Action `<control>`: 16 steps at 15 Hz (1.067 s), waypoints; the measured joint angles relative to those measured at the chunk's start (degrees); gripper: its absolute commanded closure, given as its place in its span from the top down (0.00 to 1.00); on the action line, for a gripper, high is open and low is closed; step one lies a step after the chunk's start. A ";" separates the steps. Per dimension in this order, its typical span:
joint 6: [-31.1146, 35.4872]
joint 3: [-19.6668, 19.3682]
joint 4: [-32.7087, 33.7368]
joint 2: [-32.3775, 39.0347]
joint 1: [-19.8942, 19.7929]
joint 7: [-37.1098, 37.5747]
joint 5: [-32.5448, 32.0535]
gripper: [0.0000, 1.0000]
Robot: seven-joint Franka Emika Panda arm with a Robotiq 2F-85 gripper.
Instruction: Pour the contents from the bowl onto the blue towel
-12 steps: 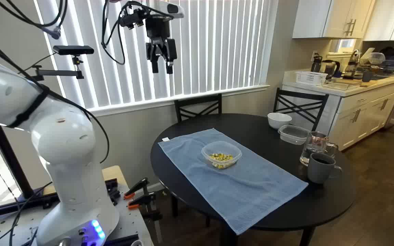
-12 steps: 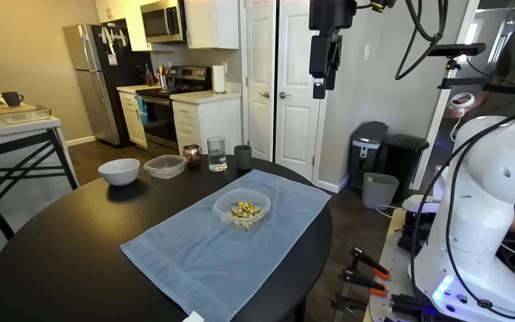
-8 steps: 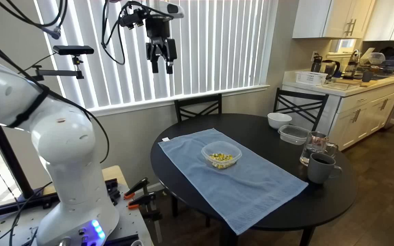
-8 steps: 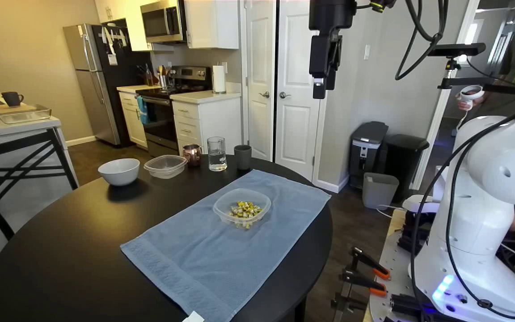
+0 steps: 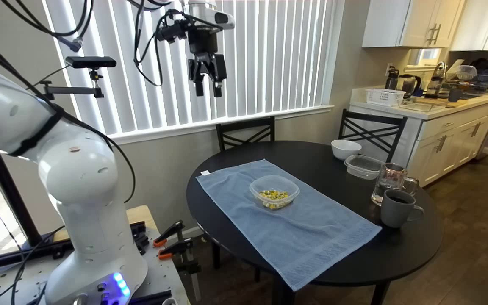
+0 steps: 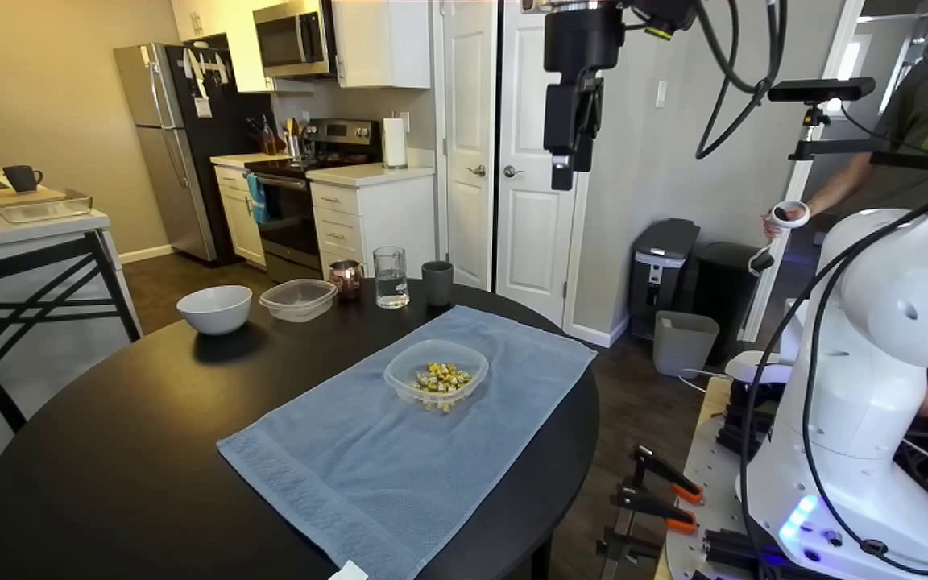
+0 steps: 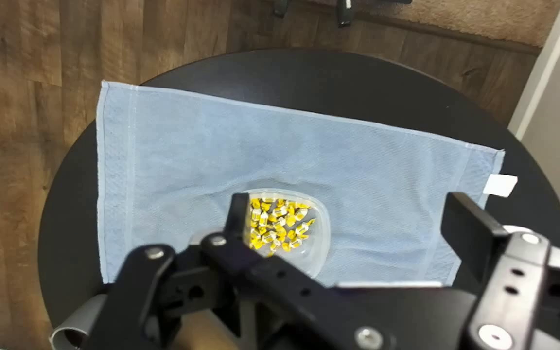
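Note:
The bowl, a translucent whitish container, sits upright on the blue towel in both exterior views (image 5: 275, 181) (image 6: 412, 362) and in the wrist view (image 7: 323, 233). The contents, small yellow and white pieces (image 5: 274, 195) (image 6: 441, 377) (image 7: 280, 223), lie inside it. The blue towel (image 5: 311, 241) (image 6: 335, 467) (image 7: 212, 141) is spread flat over the table. My gripper (image 5: 209, 93) (image 6: 573, 172) (image 7: 353, 211) is open and empty, pointing down, high above the table and apart from the bowl. In the wrist view, one finger hides the bowl's left part.
On the round black table (image 5: 307, 154) stand an opaque white bowl (image 5: 345, 149), a see-through container (image 6: 299, 302), a copper mug (image 6: 345, 280), a glass of water (image 6: 391, 282) and a grey mug (image 5: 396, 209). Black chairs (image 5: 248, 123) stand around it. A person holds a controller (image 6: 788, 214).
My gripper has moved slightly down and away from the robot base, towards the table. The person's hand with the controller has moved. The bowl, contents and towel are unchanged.

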 measured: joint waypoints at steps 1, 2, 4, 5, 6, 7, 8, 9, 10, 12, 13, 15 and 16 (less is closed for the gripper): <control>3.25 0.20 -0.92 1.49 -0.59 0.13 -2.37 1.00; 7.13 0.49 -2.17 3.24 -1.38 0.69 -4.92 1.00; 13.24 1.16 -4.55 7.17 -2.77 2.74 -9.61 1.00; 15.54 1.55 -5.51 9.35 -3.28 4.09 -11.77 1.00; 17.32 2.00 -6.21 11.50 -3.56 5.72 -13.80 1.00; 18.61 2.48 -6.62 13.67 -3.60 7.56 -15.77 1.00; 19.34 2.97 -6.72 15.54 -3.60 9.20 -17.50 1.00; 19.64 3.51 -6.70 17.34 -3.59 10.80 -19.17 1.00; 19.73 4.02 -6.65 19.03 -3.57 12.28 -20.86 1.00; 19.74 4.81 -6.32 22.07 -3.52 14.94 -24.77 1.00; 19.74 5.04 -6.11 23.47 -3.47 16.27 -26.95 1.00; 19.74 5.24 -5.89 26.05 -3.47 19.53 -32.28 1.00; 19.74 5.23 -5.89 27.29 -3.47 21.55 -35.55 1.00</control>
